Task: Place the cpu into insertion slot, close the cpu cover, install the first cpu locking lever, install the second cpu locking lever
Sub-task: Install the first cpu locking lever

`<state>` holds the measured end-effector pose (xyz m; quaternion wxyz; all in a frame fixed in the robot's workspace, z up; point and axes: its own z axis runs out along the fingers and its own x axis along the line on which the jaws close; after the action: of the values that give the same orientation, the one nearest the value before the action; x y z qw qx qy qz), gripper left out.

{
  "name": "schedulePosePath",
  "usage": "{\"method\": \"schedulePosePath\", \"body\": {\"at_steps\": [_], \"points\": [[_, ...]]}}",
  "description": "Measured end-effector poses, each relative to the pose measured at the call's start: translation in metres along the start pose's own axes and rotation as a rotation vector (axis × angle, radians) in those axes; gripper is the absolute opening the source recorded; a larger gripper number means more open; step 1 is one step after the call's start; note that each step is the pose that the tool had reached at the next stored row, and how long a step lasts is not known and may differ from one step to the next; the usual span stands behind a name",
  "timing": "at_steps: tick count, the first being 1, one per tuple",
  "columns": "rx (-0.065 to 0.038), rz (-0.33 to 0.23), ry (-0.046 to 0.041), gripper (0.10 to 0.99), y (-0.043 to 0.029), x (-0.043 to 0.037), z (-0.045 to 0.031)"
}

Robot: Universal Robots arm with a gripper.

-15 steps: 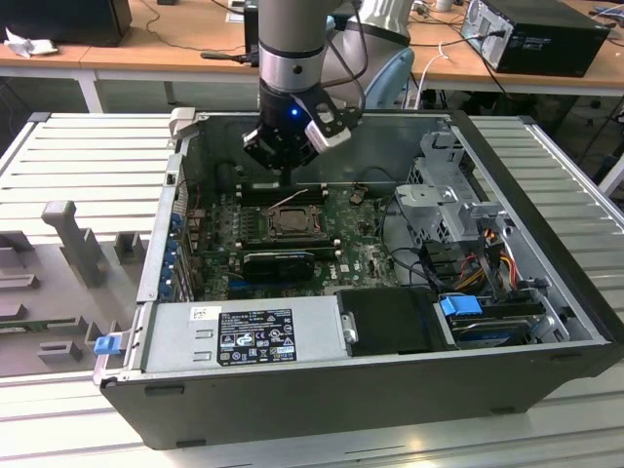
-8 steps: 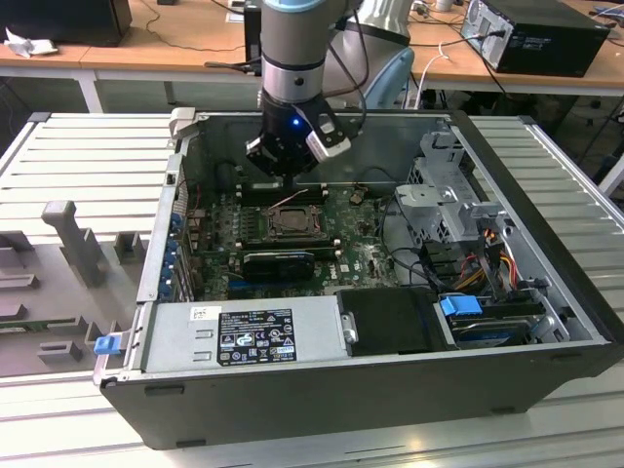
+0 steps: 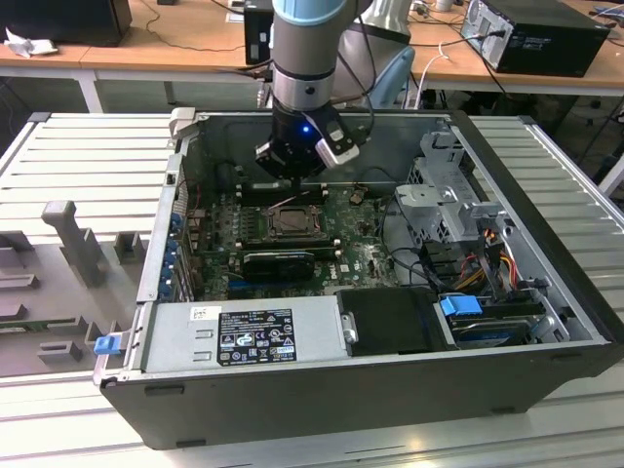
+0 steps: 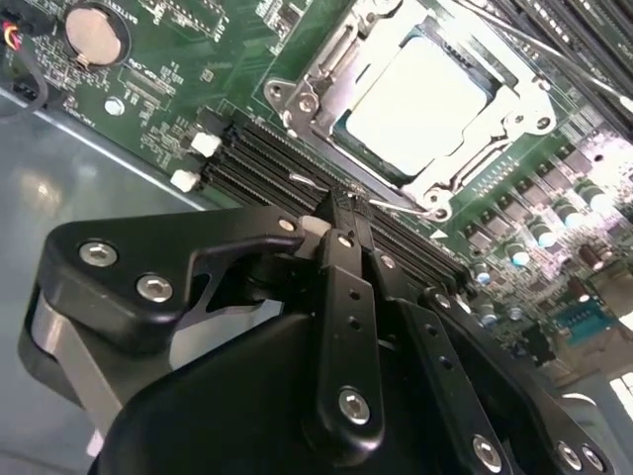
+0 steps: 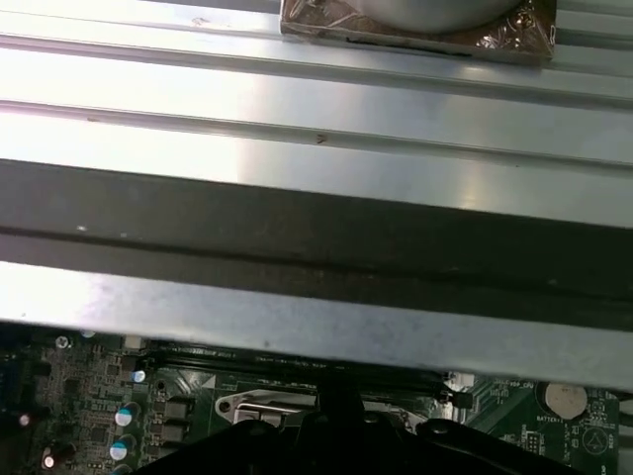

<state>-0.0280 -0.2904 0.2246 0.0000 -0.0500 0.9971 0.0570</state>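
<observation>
Gripper [image 4: 341, 223] pressed together, empty, hovering just over the memory slots [image 4: 297, 163] beside the socket. Beyond it, cpu [image 4: 415, 99] already sits in the slot [image 4: 391, 168], cover [image 4: 307, 74] down around it. Levers [image 4: 341, 148] look unlatched, though glare makes that hard to tell. Exterior view: arm [image 3: 307, 58] above the board [image 3: 366, 258].

The exterior view looks down from high and some way off onto the open computer case [image 3: 370, 390] on the bench [image 3: 58, 185]. The second wrist view sits close above the motherboard [image 4: 188, 59], past the gripper [image 4: 341, 213], and shows the insertion slot [image 4: 415, 99]; the first shows mostly metal, with the board along its bottom edge.
</observation>
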Motion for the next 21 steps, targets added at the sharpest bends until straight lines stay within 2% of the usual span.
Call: {"method": "schedulePosePath", "body": {"at_steps": [11,21], "points": [[0.000,0.000,-0.0001,0.106,0.0005,-0.0092,0.0084],[0.000,-0.004,0.0004,0.106,-0.0018,-0.0094,0.0122]]}}
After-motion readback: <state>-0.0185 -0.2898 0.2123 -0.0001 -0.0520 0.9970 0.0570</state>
